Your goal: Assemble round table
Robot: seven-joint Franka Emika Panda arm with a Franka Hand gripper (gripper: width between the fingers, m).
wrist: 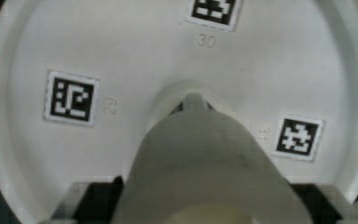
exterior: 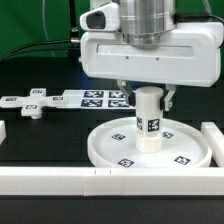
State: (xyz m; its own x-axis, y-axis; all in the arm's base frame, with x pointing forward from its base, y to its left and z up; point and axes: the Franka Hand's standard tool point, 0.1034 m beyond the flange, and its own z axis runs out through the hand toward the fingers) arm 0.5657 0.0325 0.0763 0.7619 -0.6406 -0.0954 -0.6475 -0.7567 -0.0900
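Observation:
The large round rimmed disc [exterior: 102, 148] lies flat on the black table, tags facing up. The short thick cylinder [exterior: 148, 122] stands upright on the disc's middle. My gripper [exterior: 148, 98] is right above it, with a finger on each side of the top of a taller tagged cylinder standing on it, shut on it. In the wrist view the taller cylinder [wrist: 202, 160] fills the space between the black fingers [wrist: 105, 200], and the disc [wrist: 87, 60] spreads out beneath it. The flat cross-shaped piece [exterior: 30, 106] lies on the table at the exterior view's left, apart from the disc.
The marker board [exterior: 100, 97] lies behind the disc. A long white border bar [exterior: 60, 182] runs along the front. Another bar [exterior: 214, 140] stands at the exterior view's right, and a short end of a bar [exterior: 3, 130] shows at the left.

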